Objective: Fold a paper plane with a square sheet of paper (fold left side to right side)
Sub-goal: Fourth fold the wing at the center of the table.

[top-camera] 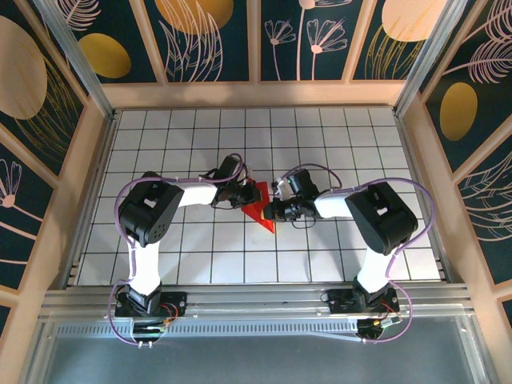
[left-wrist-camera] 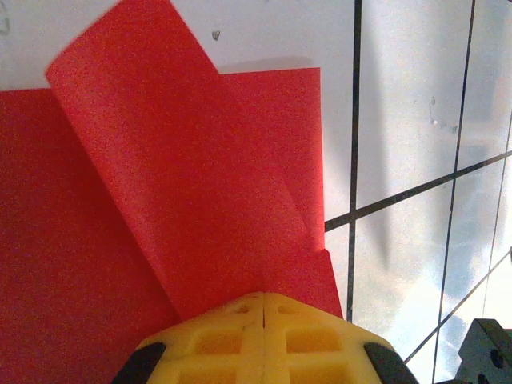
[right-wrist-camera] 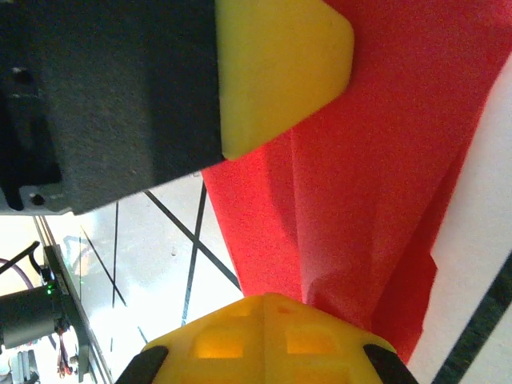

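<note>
Square sheet of paper (top-camera: pixel 259 210), partly folded, is sitting mid-table on the white grid (top-camera: pixel 320 144) between the arms. We are observing the left gripper (left-wrist-camera: pixel 264 302) clamping closed on a raised flap, and the right gripper (right-wrist-camera: pixel 264 302) pinching closed on the red paper too.

The right gripper (right-wrist-camera: pixel 264 308) held its yellow fingers pressed together on the creased red sheet of paper (right-wrist-camera: pixel 376 184). The left gripper (right-wrist-camera: pixel 276 80), black with a yellow pad, overlapped the sheet at upper left, above the white tiled table (right-wrist-camera: pixel 152 240).
</note>
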### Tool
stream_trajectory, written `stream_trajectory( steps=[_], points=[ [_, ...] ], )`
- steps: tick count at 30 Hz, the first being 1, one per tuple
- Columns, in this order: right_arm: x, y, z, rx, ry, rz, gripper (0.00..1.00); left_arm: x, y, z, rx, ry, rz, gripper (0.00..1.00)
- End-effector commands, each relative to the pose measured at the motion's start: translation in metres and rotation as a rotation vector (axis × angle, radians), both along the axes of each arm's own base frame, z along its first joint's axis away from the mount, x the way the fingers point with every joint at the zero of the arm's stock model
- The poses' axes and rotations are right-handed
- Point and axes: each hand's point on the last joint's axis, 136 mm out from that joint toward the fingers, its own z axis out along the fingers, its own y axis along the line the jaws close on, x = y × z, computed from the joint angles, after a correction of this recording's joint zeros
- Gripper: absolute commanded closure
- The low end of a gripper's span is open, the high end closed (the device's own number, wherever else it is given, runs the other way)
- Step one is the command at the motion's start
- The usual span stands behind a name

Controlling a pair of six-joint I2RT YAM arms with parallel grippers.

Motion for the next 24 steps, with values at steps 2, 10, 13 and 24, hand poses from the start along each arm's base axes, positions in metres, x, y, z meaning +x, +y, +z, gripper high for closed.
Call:
stream_trajectory(
  steps=[2,10,13,24],
  points=[
    [-0.01,-0.004,-0.005,-0.003,0.008,0.008,1.0,-0.015,0.026,-0.038,0.142,0.084,0.025,1.0],
    [-0.022,-0.007,-0.006,-0.007,0.025,0.011,1.0,-0.015,0.026,-0.038,0.146,0.085,0.026,1.0],
    [-0.024,-0.008,-0.007,-0.01,0.028,0.009,1.0,-0.015,0.027,-0.039,0.148,0.086,0.027,1.0],
    [-0.036,-0.011,-0.009,-0.03,0.043,0.018,1.0,-0.015,0.027,-0.041,0.154,0.089,0.028,1.0]
  ],
)
